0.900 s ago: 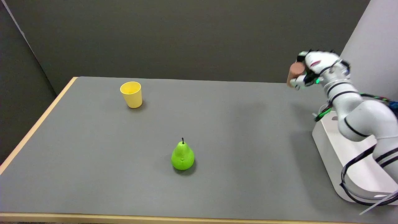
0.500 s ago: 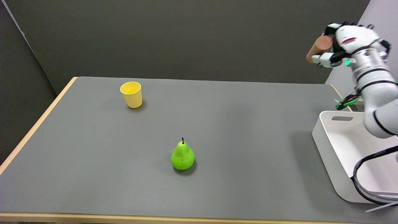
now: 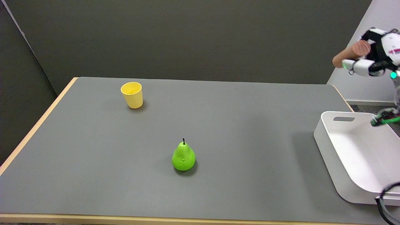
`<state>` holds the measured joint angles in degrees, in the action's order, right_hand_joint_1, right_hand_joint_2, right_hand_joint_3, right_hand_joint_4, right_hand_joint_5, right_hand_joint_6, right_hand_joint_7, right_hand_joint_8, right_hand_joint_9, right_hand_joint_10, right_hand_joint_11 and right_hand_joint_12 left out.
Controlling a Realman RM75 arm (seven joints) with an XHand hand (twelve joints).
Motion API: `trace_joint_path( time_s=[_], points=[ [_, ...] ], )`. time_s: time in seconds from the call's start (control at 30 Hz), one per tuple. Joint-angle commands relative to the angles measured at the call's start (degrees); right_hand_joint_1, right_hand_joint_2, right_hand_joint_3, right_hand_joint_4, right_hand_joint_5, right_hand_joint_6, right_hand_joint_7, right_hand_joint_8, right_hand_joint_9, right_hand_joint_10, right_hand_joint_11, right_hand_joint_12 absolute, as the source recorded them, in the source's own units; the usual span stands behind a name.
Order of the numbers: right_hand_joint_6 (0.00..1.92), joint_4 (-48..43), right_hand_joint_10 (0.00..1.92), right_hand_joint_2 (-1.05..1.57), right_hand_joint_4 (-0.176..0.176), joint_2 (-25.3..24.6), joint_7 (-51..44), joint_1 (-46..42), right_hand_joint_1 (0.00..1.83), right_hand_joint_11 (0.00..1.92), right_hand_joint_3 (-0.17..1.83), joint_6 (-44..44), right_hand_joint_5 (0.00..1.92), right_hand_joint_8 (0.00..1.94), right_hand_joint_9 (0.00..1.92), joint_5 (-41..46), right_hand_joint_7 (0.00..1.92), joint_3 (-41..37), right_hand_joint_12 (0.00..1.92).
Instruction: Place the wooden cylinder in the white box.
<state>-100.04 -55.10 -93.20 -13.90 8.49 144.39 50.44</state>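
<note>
**A:** Wooden cylinder (image 3: 351,55) is sitting high at 2 o'clock, gripped in the right hand (image 3: 376,59), above the far end of the white box (image 3: 331,147). Looking risky?

**B:** Kinda. It's lying tilted, long axis running 8 to 2 o'clock, free end pointing down-left. Only one end is being gripped, so I'm guessing it could be slipping out, bouncing off the rim onto the table (image 3: 234,125).

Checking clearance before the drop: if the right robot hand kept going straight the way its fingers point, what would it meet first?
The robot hand, holding the wooden cylinder, points left in the picture, high above the table. That way looks free; only the dark wall lies beyond, though depth is unclear.
</note>
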Motion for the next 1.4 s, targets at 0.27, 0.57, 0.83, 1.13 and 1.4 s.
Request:
trace_joint_path(
  time_s=[0.27, 0.57, 0.83, 1.13, 1.4],
  points=[
    [1.51, 14.33, 1.92, 1.02, 0.121, -16.64, 18.5, -17.04, 0.91, 0.52, 0.52, -32.51, 0.71, 1.81, 0.97, 3.21, 0.95, -24.65, 1.92],
    [1.51, 26.64, 1.92, 1.02, 0.109, -17.44, 25.85, -15.89, 0.92, 0.49, 0.52, -46.14, 0.71, 1.82, 0.97, 3.29, 0.95, -30.0, 1.92],
    [1.51, 31.38, 1.92, 1.03, 0.079, -16.76, 25.73, -15.05, 0.93, 0.49, 0.51, -48.39, 0.71, 1.83, 0.98, 3.13, 0.95, -27.46, 1.92],
    [1.51, 35.93, 1.92, 1.02, 0.072, -16.12, 26.48, -14.05, 0.94, 0.55, 0.52, -53.97, 0.72, 1.84, 0.98, 3.21, 0.95, -24.67, 1.92],
    [0.38, 41.22, 0.65, 0.55, 0.004, -13.66, 31.64, -11.07, 0.45, 0.15, 0.86, -60.83, 0.13, 0.27, 0.04, 3.21, 0.08, -24.4, 1.41]
  ],
)
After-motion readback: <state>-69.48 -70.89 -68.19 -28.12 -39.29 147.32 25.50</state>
